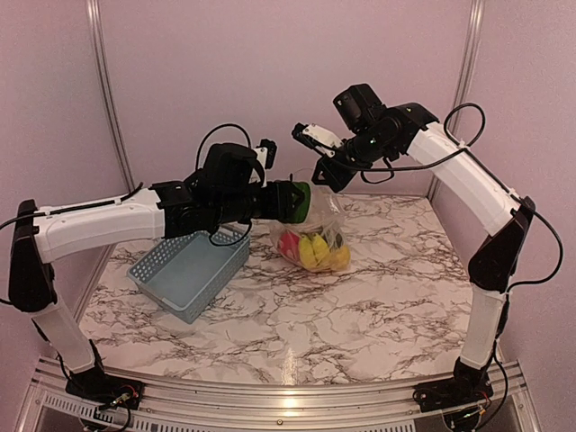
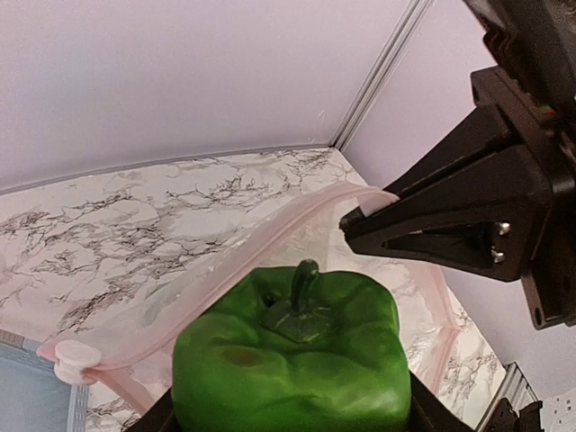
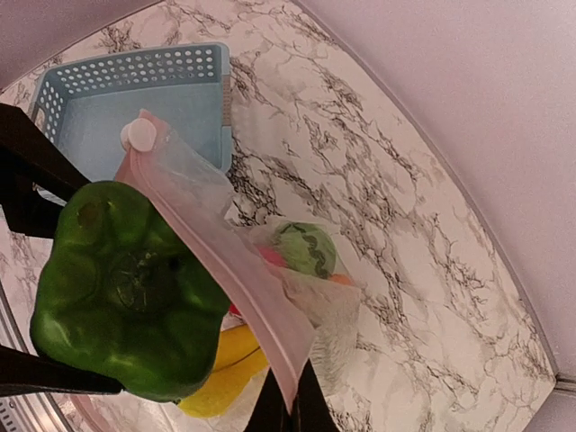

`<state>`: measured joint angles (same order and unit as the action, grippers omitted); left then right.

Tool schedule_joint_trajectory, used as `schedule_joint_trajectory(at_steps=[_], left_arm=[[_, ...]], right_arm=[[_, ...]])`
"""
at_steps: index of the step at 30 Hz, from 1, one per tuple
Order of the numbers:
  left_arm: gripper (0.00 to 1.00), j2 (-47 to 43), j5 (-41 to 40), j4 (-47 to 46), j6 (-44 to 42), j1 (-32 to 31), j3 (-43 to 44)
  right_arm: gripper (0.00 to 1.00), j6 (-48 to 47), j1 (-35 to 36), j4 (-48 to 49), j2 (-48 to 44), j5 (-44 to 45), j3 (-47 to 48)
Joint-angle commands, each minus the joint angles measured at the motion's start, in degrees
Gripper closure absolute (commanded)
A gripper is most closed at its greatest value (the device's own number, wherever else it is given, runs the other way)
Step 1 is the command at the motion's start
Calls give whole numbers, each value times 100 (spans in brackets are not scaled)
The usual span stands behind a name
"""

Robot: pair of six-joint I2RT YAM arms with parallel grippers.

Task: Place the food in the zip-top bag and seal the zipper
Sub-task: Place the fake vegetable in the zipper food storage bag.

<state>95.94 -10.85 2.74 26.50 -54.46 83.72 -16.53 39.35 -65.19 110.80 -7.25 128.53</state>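
My left gripper [image 1: 301,202] is shut on a green toy pepper [image 2: 292,360] and holds it at the mouth of the zip-top bag [image 1: 322,225]. The pepper also shows in the right wrist view [image 3: 121,288] and in the top view [image 1: 300,202]. My right gripper [image 1: 326,171] is shut on the bag's pinkish zipper strip [image 3: 238,279] and holds the bag up by its rim. The strip [image 2: 243,265] has a white slider [image 2: 72,358]. Inside the bag lie a striped melon [image 3: 306,249], a yellow banana [image 3: 225,369] and red and yellow fruits [image 1: 313,248].
A blue-grey slotted basket [image 1: 189,266] stands on the marble table [image 1: 360,306] left of the bag, under my left arm; it looks empty. Pale walls with metal posts close the back and sides.
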Motion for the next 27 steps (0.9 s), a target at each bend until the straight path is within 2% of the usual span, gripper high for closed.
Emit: schedule_joint_trajectory(at_steps=[1,9,13,17,20,26,27], left_arm=[[57,442,-294,388,303,-12,384],[57,1439,-229,1460,977,-9,1833],[52,1768,-460,2081,1542,3,2495],[44,2107,-420,2684,2034,30,3002],[32,2255,-416,3023,2218,40,3222],[19,2124,-542,2958,1998,40,3290],[10,2081,-561,2907,1881,43,3291]], right_arm=[[100,180,0,189,-62,311,216],[100,203,-5,169,-158,193,138],[100,211,2,164,-208,160,105],[100,246,-2,197,-217,242,137],[100,247,0,204,-226,265,129],[100,247,-4,200,-226,276,112],[100,247,-3,199,-218,283,107]])
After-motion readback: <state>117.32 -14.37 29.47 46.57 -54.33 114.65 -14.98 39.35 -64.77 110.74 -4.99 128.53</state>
